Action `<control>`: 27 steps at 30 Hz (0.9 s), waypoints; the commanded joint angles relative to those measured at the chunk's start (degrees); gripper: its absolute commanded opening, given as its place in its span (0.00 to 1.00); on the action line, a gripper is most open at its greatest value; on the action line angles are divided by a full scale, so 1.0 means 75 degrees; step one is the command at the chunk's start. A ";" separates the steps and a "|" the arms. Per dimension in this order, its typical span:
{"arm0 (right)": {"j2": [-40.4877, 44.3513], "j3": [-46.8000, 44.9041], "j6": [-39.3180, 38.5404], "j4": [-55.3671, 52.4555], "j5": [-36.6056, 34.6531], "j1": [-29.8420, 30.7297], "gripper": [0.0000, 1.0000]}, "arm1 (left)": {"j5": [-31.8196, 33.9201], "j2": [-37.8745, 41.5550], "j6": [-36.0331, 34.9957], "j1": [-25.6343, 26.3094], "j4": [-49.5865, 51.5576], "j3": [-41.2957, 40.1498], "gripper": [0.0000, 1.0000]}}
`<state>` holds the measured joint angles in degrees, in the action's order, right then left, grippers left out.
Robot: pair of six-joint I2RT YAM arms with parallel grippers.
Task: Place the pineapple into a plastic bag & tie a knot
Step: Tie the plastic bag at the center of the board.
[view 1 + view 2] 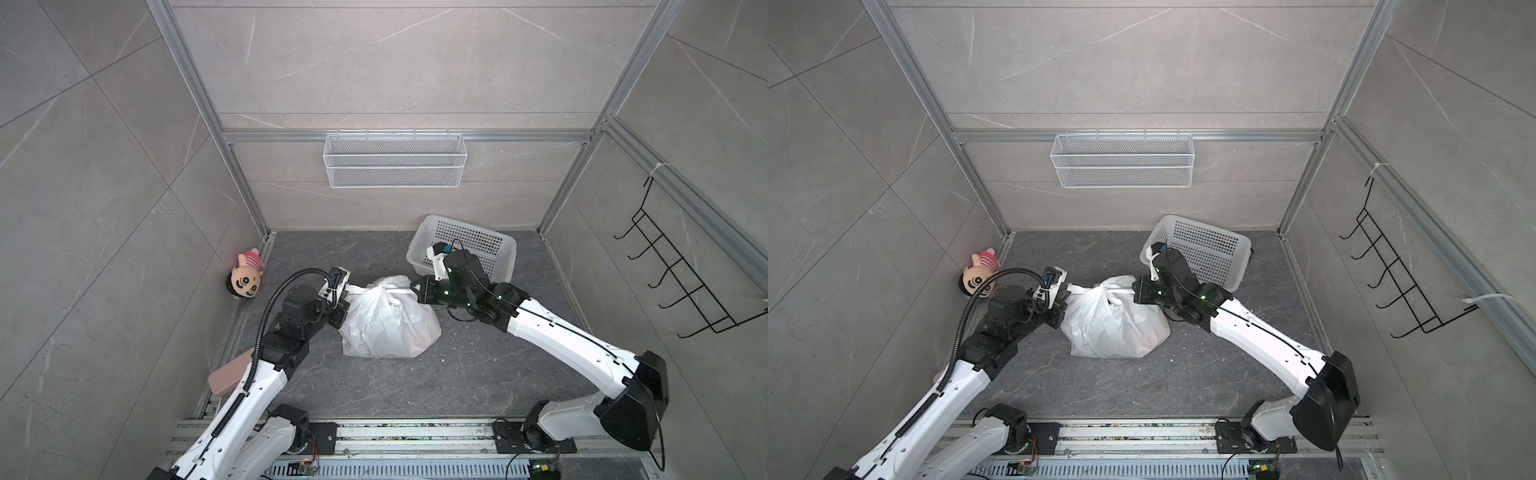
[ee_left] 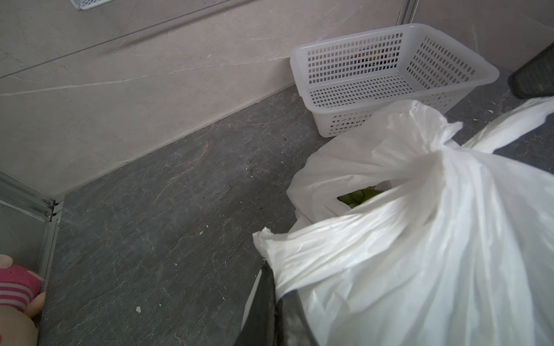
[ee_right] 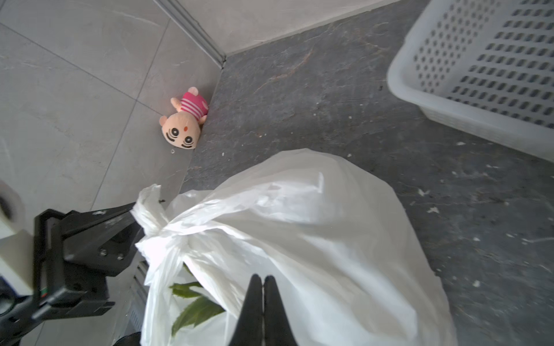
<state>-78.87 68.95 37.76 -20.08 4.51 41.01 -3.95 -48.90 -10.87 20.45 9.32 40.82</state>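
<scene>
Mid-frame in both top views sits the plastic bag point(image 1: 386, 328), pineapple leaves point(image 3: 195, 311) inside. Left gripper point(image 3: 133, 211) and right gripper point(image 3: 263, 278) each pinch a handle strip point(image 2: 314, 239) beside the knot point(image 2: 440, 148); overpulling may tear the film or slip a strip free.

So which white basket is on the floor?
The plastic basket with little holes. The wire basket isn't on the floor: it hangs up on the back wall.
</scene>
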 commanded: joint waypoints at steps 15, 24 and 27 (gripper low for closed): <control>0.1160 -0.0840 -0.0572 -0.0937 -0.2058 -0.0963 0.00 | 0.2482 0.0692 0.1401 -0.0370 -0.0293 -0.0609 0.00; 0.1449 0.0343 -0.2039 -0.0664 -0.1763 -0.0964 0.89 | 0.2609 0.1095 0.2017 -0.0369 -0.0006 0.0290 0.96; 0.1526 0.0450 -0.2451 -0.0651 -0.3163 -0.0980 0.93 | 0.3621 0.1073 0.2106 -0.0371 -0.0094 0.0484 1.00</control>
<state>-68.77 70.76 24.64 -23.33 -8.84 33.63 14.74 -41.32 2.96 17.65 9.10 41.82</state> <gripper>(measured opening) 0.923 0.994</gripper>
